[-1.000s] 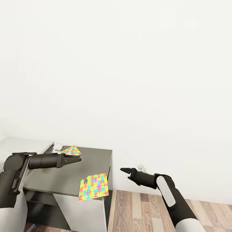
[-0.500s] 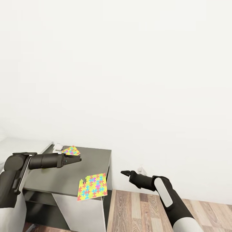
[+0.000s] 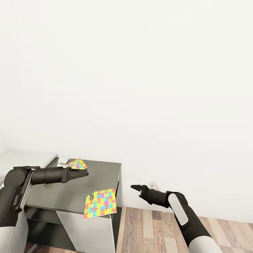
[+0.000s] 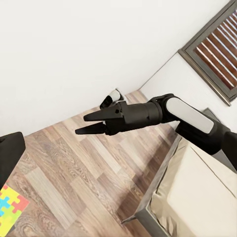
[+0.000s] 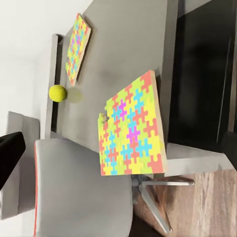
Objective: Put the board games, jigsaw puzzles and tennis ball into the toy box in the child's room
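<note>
Two jigsaw puzzles lie on the dark grey section of the table (image 3: 102, 172). One jigsaw puzzle (image 3: 101, 203) (image 5: 131, 133) overhangs the table's front edge. The other jigsaw puzzle (image 3: 77, 163) (image 5: 76, 47) sits at the back. The tennis ball (image 5: 58, 93) rests on the table close to that far puzzle. My left gripper (image 3: 83, 172) hovers open and empty over the table, just in front of the far puzzle. My right gripper (image 3: 133, 187) (image 4: 81, 125) is open and empty in the air, right of the table and above the floor. Part of the bed (image 4: 197, 197) shows in the left wrist view.
A grey chair (image 5: 74, 187) with an orange-red edge stands at the table beside the near puzzle. A small white object (image 3: 62, 160) lies at the table's back. Another white item (image 3: 153, 183) sits on the wood floor against the bare white wall. A window with blinds (image 4: 217, 49) is above the bed.
My right gripper has sunk a little and drawn slightly toward me. The left arm and both puzzles hold still.
</note>
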Robot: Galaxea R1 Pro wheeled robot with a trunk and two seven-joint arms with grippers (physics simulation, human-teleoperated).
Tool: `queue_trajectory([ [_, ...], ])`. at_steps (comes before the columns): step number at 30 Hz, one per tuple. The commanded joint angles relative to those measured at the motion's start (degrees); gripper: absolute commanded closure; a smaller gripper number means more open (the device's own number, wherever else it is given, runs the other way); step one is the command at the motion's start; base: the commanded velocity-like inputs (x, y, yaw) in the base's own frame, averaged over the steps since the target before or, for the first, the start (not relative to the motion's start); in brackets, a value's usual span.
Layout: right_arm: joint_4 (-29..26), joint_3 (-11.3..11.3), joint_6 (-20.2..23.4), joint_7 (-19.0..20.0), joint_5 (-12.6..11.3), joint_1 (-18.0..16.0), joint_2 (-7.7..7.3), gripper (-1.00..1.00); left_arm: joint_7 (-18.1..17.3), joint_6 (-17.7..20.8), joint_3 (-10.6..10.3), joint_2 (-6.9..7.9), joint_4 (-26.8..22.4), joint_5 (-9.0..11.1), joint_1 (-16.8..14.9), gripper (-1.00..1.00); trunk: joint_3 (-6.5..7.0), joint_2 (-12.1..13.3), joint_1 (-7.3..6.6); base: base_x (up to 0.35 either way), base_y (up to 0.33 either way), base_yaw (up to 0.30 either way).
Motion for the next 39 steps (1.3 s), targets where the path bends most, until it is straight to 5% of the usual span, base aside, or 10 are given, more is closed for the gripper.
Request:
queue_trajectory([
  [1,-0.03,-0.04,0.18,0.36,0.28,-0.06,0.03,-1.00,-0.39,0.60,0.03,0.00,-0.04,-0.35,-0.04,-1.00,-0.26,-0.47,0.23,0.000,0.000,0.000],
  [39,0.09,-0.16,-2.68,0.91,0.10,-0.13,0.17,-1.00,-0.39,0.60,0.03,-0.01,0.02,-0.34,-0.04,-1.00,-7.08,-15.71,8.58,0.000,0.000,0.000],
])
